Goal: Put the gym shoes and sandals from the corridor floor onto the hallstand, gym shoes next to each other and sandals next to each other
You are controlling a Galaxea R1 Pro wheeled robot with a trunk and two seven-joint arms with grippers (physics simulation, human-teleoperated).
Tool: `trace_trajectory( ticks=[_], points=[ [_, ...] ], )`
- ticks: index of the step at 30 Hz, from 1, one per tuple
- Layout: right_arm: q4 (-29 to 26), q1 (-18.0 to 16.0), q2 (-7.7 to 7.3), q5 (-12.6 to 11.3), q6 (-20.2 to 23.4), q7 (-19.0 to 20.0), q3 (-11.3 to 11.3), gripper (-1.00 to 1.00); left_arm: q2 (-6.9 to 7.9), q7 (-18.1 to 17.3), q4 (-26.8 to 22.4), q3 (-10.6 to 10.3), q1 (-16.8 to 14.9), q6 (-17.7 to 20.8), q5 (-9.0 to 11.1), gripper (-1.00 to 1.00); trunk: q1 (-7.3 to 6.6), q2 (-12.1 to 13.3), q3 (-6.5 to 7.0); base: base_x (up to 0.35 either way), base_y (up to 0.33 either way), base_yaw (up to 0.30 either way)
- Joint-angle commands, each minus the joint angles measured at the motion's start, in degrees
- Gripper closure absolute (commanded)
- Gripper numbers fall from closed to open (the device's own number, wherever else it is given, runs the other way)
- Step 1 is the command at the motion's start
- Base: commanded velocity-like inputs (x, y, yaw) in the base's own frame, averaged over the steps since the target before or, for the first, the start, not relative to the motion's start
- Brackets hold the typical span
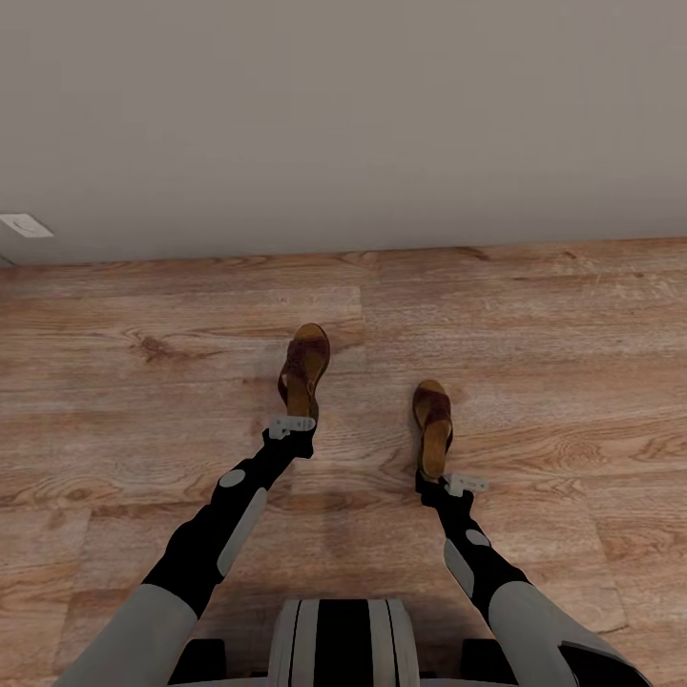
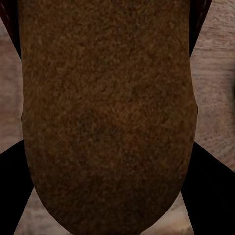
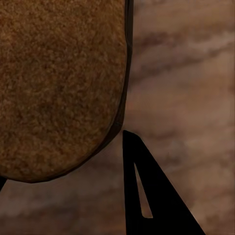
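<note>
Your left pincer (image 1: 298,420) straddles the heel of the left sandal (image 1: 305,367), fingers (image 2: 213,196) either side, and holds it. Your right pincer (image 1: 441,477) sits at the right sandal (image 1: 434,425), its grip unclear. Only the right sandal is down on the corridor floor (image 1: 143,382); the left is held up off it. Close the right pincer, lift, then find the hallstand.

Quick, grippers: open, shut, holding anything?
Left gripper: at the left sandal's heel, fingers either side, holding it.
Right gripper: at the right sandal's heel; grip cannot be told.
</note>
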Motion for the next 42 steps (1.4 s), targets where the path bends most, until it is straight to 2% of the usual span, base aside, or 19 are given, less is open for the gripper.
trace_trajectory(
  ticks=[1, 4, 33, 34, 36, 37, 38, 40, 42],
  points=[
    [0.03, -0.04, 0.03, 0.15, -0.17, 0.00, -0.23, 1.00, 0.00, -0.14, -0.06, 0.03, -0.01, 0.36, 0.58, 1.00, -0.01, -0.01, -0.03, 0.000, 0.000, 0.000],
    [0.03, -0.02, 0.04, 0.16, -0.17, 0.00, -0.23, 1.00, 0.00, -0.14, -0.06, 0.03, -0.01, 0.36, 0.58, 1.00, -0.01, -0.01, -0.03, 0.000, 0.000, 0.000],
    [-0.79, -0.04, 0.10, 0.32, 0.43, 0.02, -0.19, 1.00, 0.13, -0.14, -0.06, 0.11, -0.01, 0.92, 0.58, 1.00, -0.76, 0.38, 6.40, 0.000, 0.000, 0.000],
    [-4.92, -0.02, 0.10, 0.24, 0.61, 0.04, -0.23, 1.00, -0.05, -0.14, -0.06, 0.04, -0.01, 4.15, 0.58, 1.00, -0.78, 0.39, 6.62, 0.000, 0.000, 0.000],
    [-13.77, -0.02, 0.12, 0.40, 0.78, 0.01, -0.22, 1.00, -0.23, -0.14, -0.06, 0.02, -0.01, 4.61, 0.58, 1.00, -0.83, 0.42, 7.07, 0.000, 0.000, 0.000],
    [-22.24, -0.01, 0.17, 0.51, 1.14, 0.01, -0.22, 1.00, -0.41, -0.14, -0.06, 0.03, -0.01, 4.80, 0.58, 1.00, -0.86, 0.43, 7.35, 0.000, 0.000, 0.000],
    [-26.12, -0.01, 0.25, 0.48, 1.46, 0.01, -0.19, 1.00, -0.45, -0.14, -0.06, 0.03, -0.01, 4.86, 0.58, 1.00, -0.88, 0.44, 7.64, 0.000, 0.000, 0.000],
    [-31.79, -0.01, 0.36, 0.41, 2.81, 0.01, -0.18, 1.00, -0.50, -0.14, -0.06, 0.03, -0.01, 5.07, 0.58, 1.00, -0.94, 0.47, 8.24, 0.000, 0.000, 0.000],
    [-34.28, -0.01, 0.43, 0.39, 4.26, 0.01, -0.19, 1.00, -0.52, -0.14, -0.06, 0.05, -0.01, 5.19, 0.58, 1.00, -0.99, 0.50, 8.87, 0.000, 0.000, 0.000]
  ],
)
